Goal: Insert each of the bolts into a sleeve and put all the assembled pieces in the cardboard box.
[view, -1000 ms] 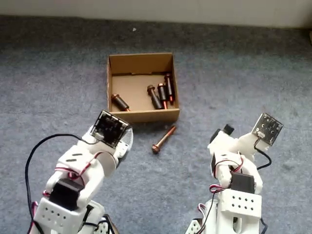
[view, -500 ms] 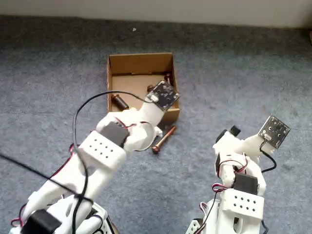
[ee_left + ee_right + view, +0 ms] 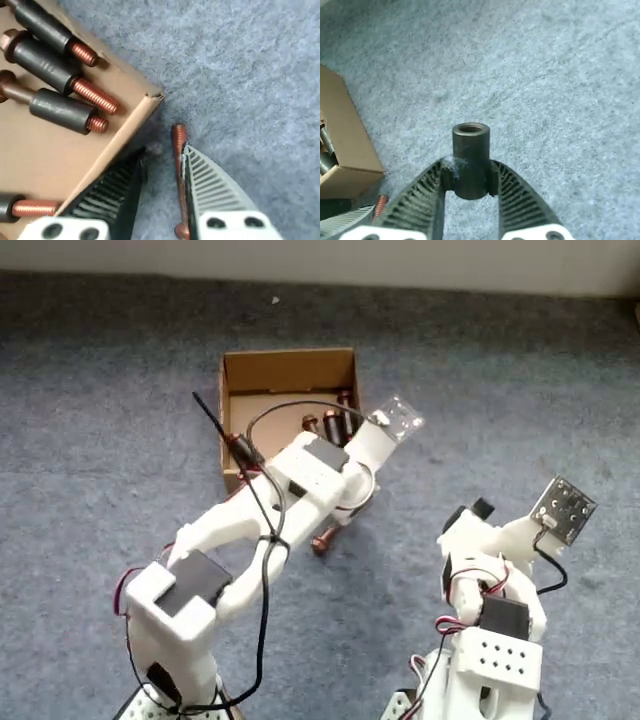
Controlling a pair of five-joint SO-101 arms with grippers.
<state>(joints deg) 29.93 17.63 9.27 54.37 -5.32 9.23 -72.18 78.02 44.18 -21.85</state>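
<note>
Just beside cardboard box (image 3: pixel 121 137) corner, left gripper (image 3: pixel 164 152) spread astride bolt (image 3: pixel 178 172), right gripper (image 3: pixel 470 172) pinching sleeve (image 3: pixel 470 145).

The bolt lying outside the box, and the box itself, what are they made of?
The bolt looks like metal with a shiny copper-coloured finish, and its tip shows cut threads. The cardboard box looks like plain brown cardboard: dull, not shiny, with thin flat walls.

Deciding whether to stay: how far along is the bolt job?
Done: four sleeved bolts lie in the box. In hand: right jaws grip a sleeve; left jaws stand open around the one loose bolt on the carpet. Left: join them, then box.
</note>
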